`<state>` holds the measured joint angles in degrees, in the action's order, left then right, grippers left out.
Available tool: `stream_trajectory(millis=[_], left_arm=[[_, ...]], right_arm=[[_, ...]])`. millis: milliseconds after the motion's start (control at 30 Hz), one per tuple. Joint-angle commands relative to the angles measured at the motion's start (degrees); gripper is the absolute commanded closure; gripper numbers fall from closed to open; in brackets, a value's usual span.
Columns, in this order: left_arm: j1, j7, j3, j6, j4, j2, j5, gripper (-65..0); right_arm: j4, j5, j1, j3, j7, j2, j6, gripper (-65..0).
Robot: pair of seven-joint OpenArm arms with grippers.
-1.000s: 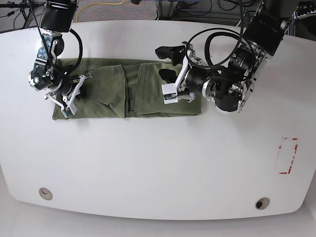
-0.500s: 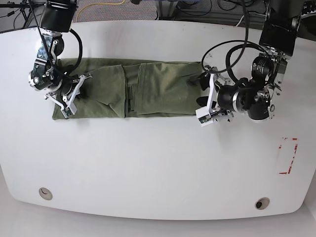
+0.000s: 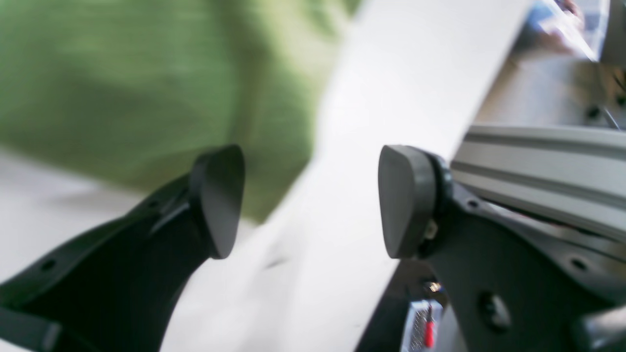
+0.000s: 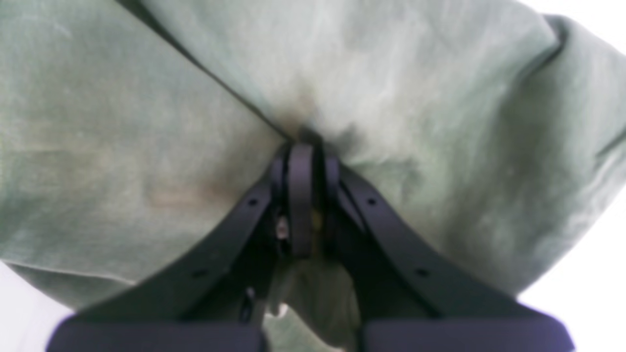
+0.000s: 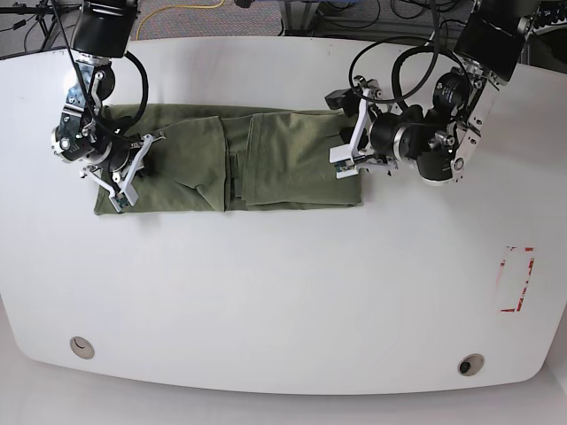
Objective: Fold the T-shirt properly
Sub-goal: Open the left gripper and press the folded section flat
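At the left of the base view the right gripper (image 5: 122, 181) is pressed together, pinching the left end of the T-shirt (image 5: 283, 159); its wrist view shows green cloth bunched around the closed tips. The shirt lies as a long folded band across the far half of the white table (image 5: 283, 292), with layered edges near its middle. At its right end the left gripper (image 5: 341, 133) stands spread wide, holding nothing, right over the cloth's edge. Black cables (image 5: 399, 62) loop above that arm. A red-outlined mark (image 5: 516, 279) lies well apart at the right; two round holes (image 5: 81, 346) sit near the front edge.
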<state>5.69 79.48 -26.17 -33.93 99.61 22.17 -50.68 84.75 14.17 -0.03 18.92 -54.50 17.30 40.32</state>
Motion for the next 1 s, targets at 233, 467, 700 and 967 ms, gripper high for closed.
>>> stream_trajectory(millis=[233,467,700,967], left_arm=[[0.6,0.5,-5.7,-0.2,1.4,2.9,-4.0,-38.9],[1.9,0.4,-7.5,-0.2,2.0,5.1,-11.3,-38.9],[4.2,-0.1,-1.4,0.0,5.2,6.0,-12.7,-38.9],[4.3,-0.2,7.1,4.0,3.9,5.7,-8.4,-39.0]], right_arm=[[1.0,0.1,0.6,0.4,0.2,0.8,-0.3,-3.0],[1.0,0.3,0.5,0.4,0.2,0.8,-0.3,-3.0],[1.0,0.4,0.5,0.4,0.2,0.8,-0.3,-3.0],[1.0,0.5,0.5,0.4,0.2,0.8,-0.3,-3.0]])
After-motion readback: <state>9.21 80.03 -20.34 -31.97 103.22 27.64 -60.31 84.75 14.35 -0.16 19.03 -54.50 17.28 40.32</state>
